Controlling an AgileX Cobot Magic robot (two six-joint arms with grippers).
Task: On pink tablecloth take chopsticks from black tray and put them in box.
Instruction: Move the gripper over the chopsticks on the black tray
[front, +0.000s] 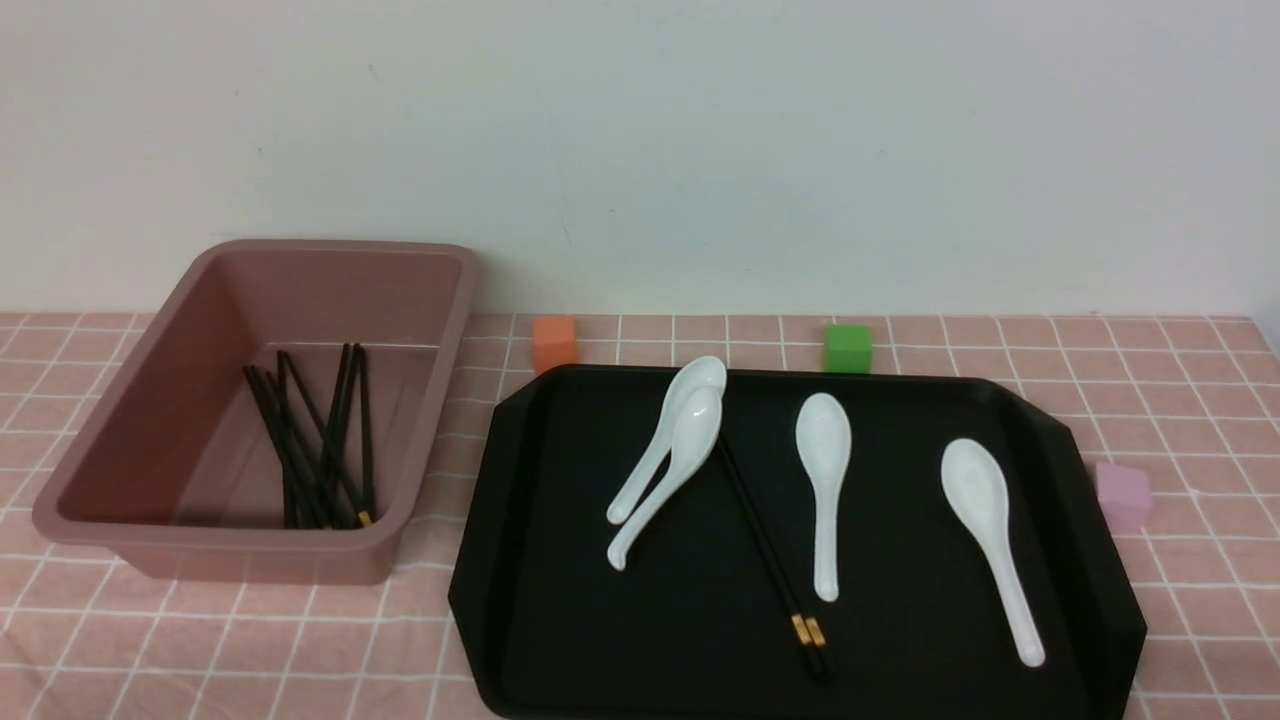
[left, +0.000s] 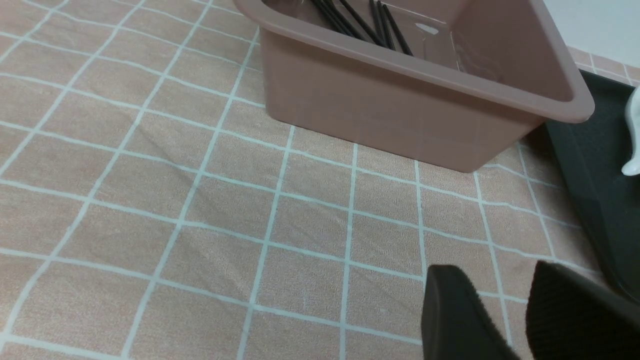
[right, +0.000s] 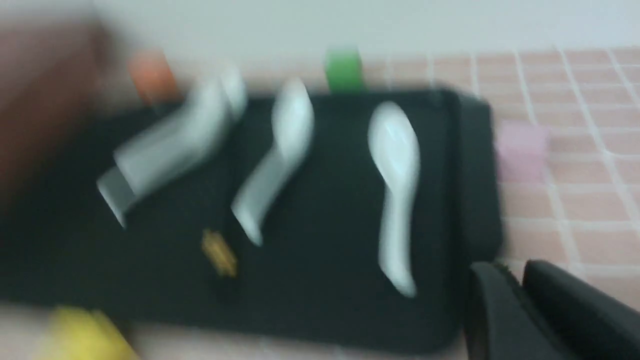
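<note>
Nearby, orange block (front: 555, 343), green block (front: 848, 348) edge black tray (front: 580, 640).

Chopsticks (left: 395, 30) lie inside the dusty-pink box (left: 390, 115), which stands on the pink tablecloth (left: 225, 200) with its pale grid. The black tray (left: 580, 165) is just beside the box, partly in view, with part of a white spoon (left: 636, 130) in it. The left tool (left: 487, 270) hangs open, its dark fingers apart, holding nothing.
</note>
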